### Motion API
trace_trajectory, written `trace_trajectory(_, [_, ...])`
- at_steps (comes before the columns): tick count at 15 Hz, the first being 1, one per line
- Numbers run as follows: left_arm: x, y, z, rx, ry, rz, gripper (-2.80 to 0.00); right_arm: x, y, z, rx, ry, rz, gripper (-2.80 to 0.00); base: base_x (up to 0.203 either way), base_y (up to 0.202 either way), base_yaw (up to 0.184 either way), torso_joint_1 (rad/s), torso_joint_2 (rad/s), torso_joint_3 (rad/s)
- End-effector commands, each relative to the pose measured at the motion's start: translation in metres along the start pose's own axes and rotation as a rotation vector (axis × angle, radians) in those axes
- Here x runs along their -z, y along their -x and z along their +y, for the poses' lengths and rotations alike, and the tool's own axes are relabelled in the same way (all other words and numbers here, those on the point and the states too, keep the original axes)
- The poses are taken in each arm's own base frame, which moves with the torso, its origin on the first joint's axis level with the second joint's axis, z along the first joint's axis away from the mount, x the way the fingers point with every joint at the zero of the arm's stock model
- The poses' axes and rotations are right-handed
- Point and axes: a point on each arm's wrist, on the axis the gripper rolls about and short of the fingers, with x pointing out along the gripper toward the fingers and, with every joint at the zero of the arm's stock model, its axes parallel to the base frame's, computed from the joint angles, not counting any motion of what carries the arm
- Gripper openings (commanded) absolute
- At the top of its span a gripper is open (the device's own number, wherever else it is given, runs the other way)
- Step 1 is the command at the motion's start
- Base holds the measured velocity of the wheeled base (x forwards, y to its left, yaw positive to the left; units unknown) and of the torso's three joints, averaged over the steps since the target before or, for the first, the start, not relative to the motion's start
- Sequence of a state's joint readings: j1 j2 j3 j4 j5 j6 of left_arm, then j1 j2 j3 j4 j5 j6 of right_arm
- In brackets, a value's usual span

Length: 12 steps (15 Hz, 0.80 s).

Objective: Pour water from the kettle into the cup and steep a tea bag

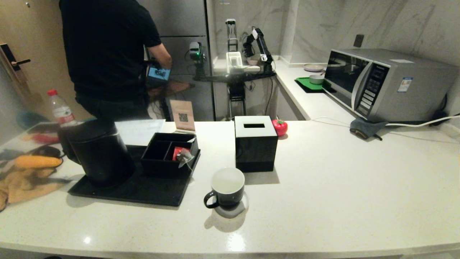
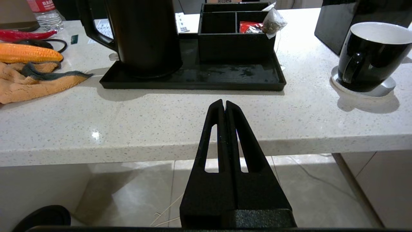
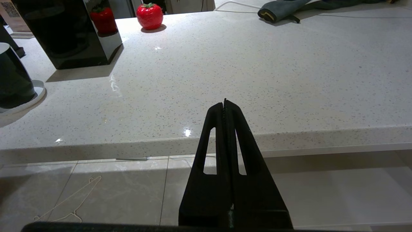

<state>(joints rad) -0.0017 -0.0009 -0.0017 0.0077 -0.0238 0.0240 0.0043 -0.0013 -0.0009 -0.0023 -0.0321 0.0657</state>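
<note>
Black things on the counter: one kettle, one cup, one tray, one tea caddy, one tissue box; both grippers closed, empty.

Head high above; wrists low, sharing cup.

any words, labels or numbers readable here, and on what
None can be read.
Water bottle: red label with print, too blurred.
Brown card: a QR code, print too small.
Microwave: panel buttons and a sticker, too small.
Paper sheet behind the kettle: print too small.
</note>
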Motion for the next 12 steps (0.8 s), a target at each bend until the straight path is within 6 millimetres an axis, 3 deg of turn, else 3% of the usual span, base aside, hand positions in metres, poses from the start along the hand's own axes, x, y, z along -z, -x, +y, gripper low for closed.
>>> trace_trajectory(1, [0.0, 0.0, 0.0, -0.001, 0.001, 0.001, -2.8, 0.0, 0.0, 0.0, 0.0, 0.001, 0.001, -2.8, 0.0, 0.0, 0.0, 0.0, 0.0, 0.0])
trace_trajectory(9, [-0.001, 0.0, 0.0, -0.001, 0.002, -0.003, -2.8, 0.0, 0.0, 0.0, 0.0, 0.0, 0.002, -2.8, 0.0, 0.0, 0.0, 0.0, 0.0, 0.0])
trace_trajectory(12, [-0.02, 0.007, 0.0, 0.006, 0.003, -0.042, -2.8, 0.0, 0.0, 0.0, 0.0, 0.001, 0.0, -2.8, 0.0, 0.0, 0.0, 0.0, 0.0, 0.0])
